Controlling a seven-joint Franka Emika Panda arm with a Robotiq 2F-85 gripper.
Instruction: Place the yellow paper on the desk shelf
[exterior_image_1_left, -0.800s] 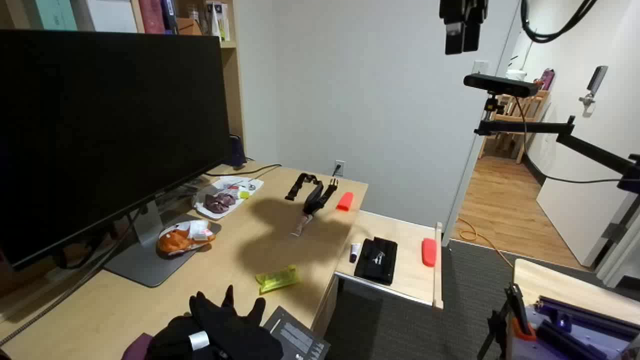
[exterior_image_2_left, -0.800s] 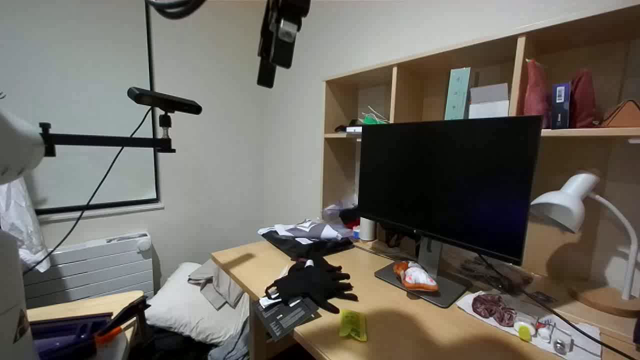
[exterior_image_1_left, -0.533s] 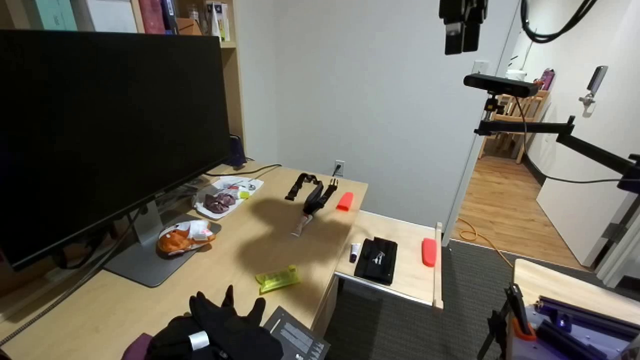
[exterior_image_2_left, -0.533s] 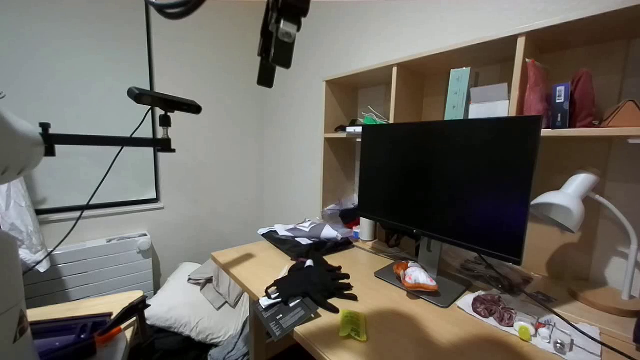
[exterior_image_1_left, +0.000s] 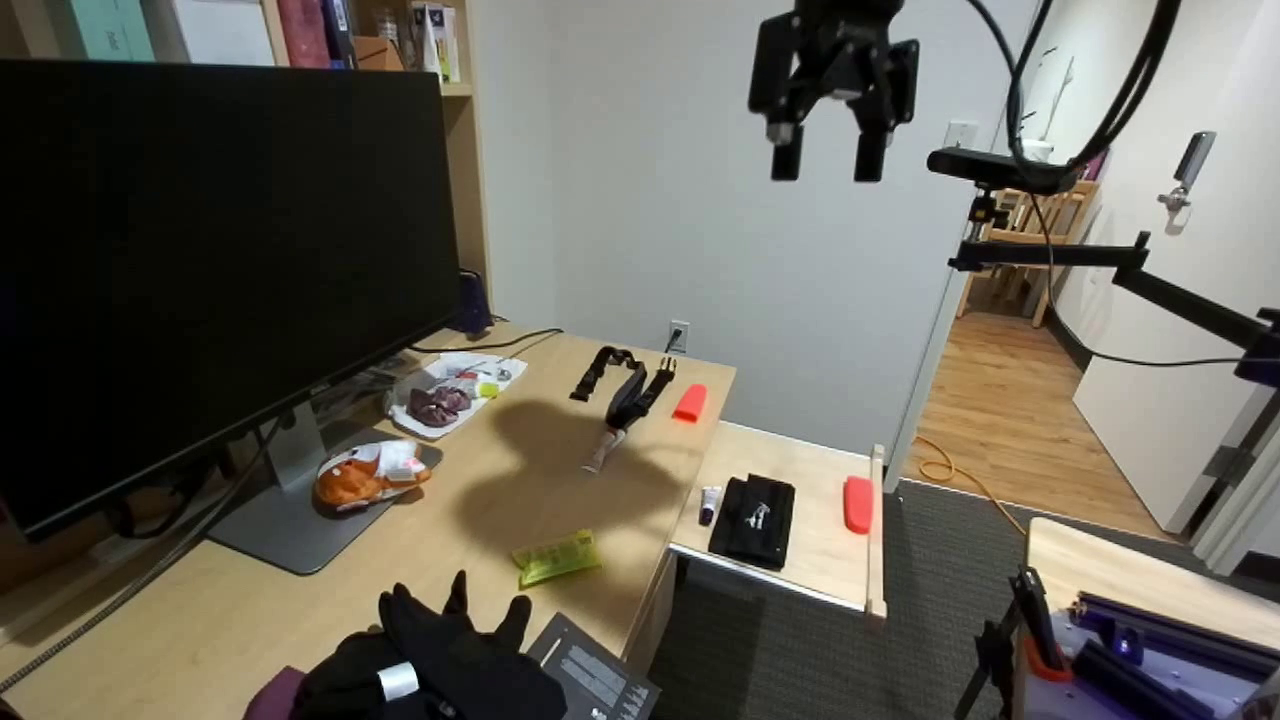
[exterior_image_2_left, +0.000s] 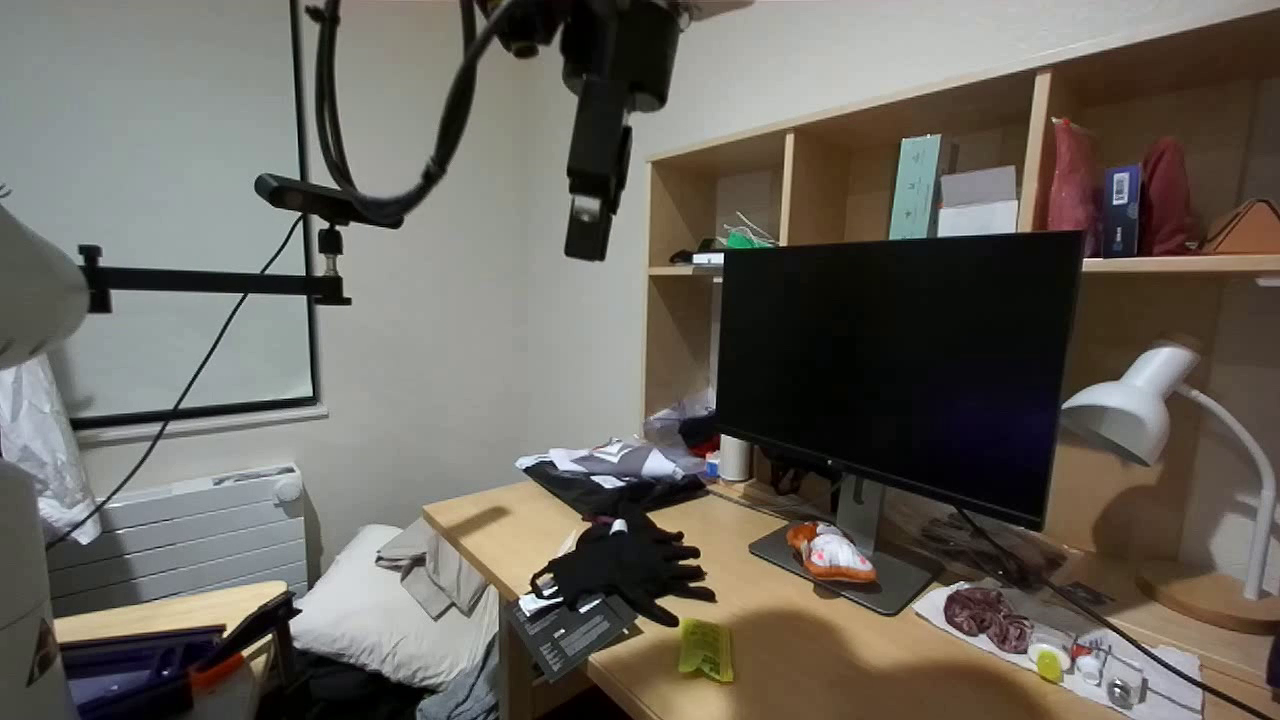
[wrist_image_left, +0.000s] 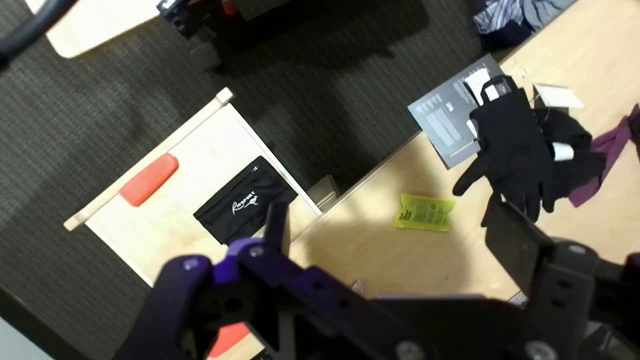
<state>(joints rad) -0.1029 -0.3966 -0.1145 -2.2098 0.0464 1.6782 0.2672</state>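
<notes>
Released gripper (exterior_image_1_left: 828, 165) above the surface (exterior_image_1_left: 250, 620) bearing the yellow paper (exterior_image_1_left: 557, 558)

In an exterior view, the gripper hung at the upper right of the frame, its two fingers (exterior_image_1_left: 786, 160) standing well apart. The paper lay on the surface at lower centre in both exterior views, just beside the black gloves (exterior_image_1_left: 470, 660), which partly covered a grey card (exterior_image_1_left: 600, 672). Right of centre in an exterior view, the shelf (exterior_image_1_left: 820, 530) bore, from left to right, a tube (exterior_image_1_left: 709, 505), a black pouch (exterior_image_1_left: 752, 520) and a red object (exterior_image_1_left: 857, 505). A black strap (exterior_image_1_left: 630, 400) and a second red object (exterior_image_1_left: 690, 403) lay on the surface, near the middle of that frame; a monitor (exterior_image_1_left: 220, 280) occupied the upper left. In the wrist view, the paper appeared right of centre, framed between the parted fingers, with the shelf at left and the gloves at upper right.
</notes>
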